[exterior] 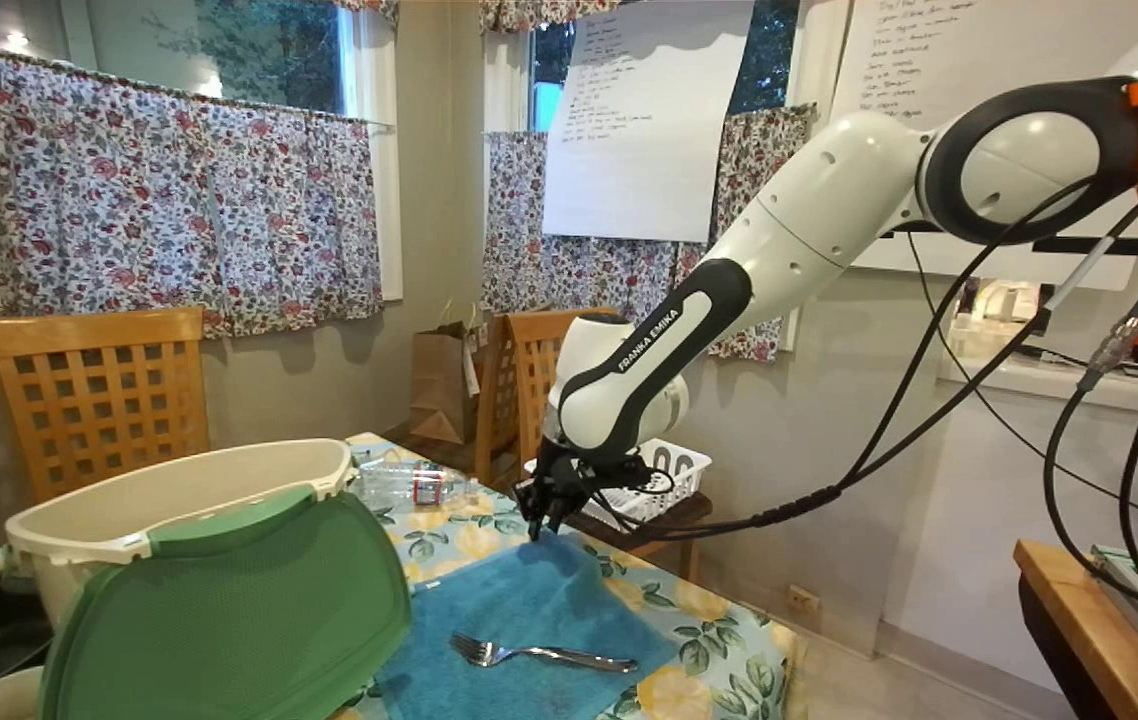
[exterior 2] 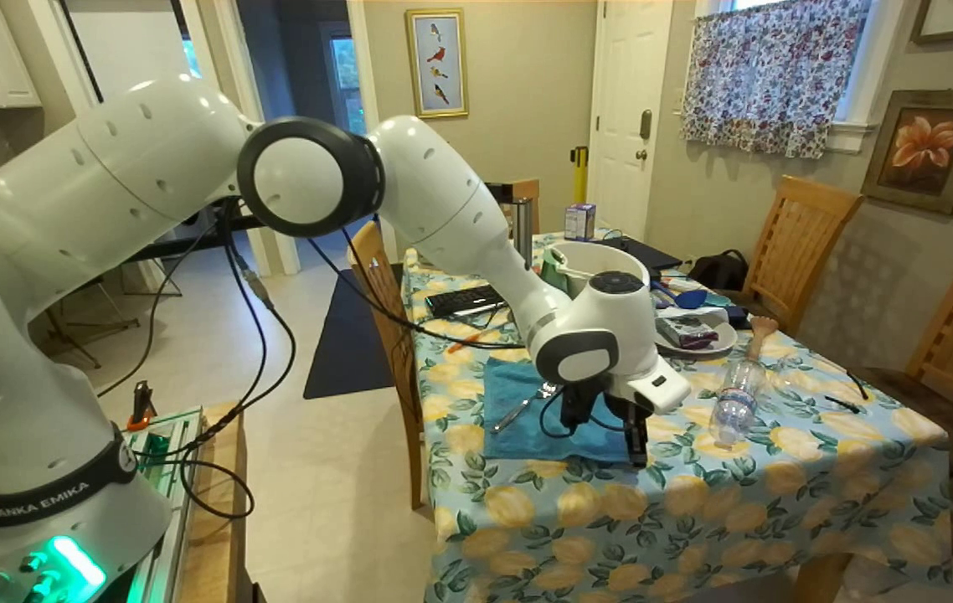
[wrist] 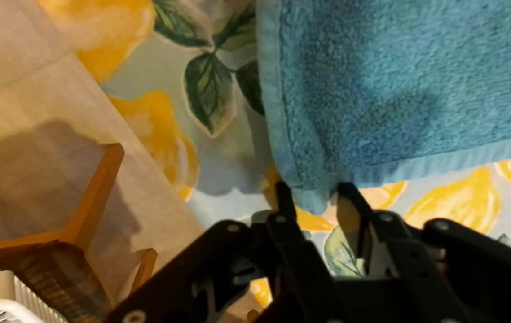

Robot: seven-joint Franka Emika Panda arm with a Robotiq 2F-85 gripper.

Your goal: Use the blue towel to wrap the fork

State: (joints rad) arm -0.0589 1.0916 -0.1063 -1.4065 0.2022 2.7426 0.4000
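Pointing down near the edge of the lemon tablecloth point(exterior 2: 736, 502), the black gripper point(wrist: 316, 195) has one corner of the blue towel point(wrist: 417, 80) between its two fingers point(wrist: 284, 202). The fingers stand a little way apart, with just a small space between them. A bit of tablecloth shows between the cloth and one finger, so the corner looks loose on that side. I cannot tell if the other finger touches it.

The rest of the blue towel is spread out on the tablecloth. The shiny silver fork point(exterior: 557, 655) lies on top of it, in plain sight and well apart from the gripper. In both exterior views, the end of its handle is close to an edge of the towel.

The long white arm point(exterior 2: 451, 209) makes a big bend, with the gripper at its end. Near the towel, a green lid point(exterior: 239, 610) leans on a big cream tub point(exterior: 189, 490). A clear bottle point(exterior 2: 736, 410) lies on its side, and a white plate point(exterior 2: 725, 346) with things on it is close by. A white basket point(exterior: 697, 470) sits on a chair point(wrist: 44, 269).
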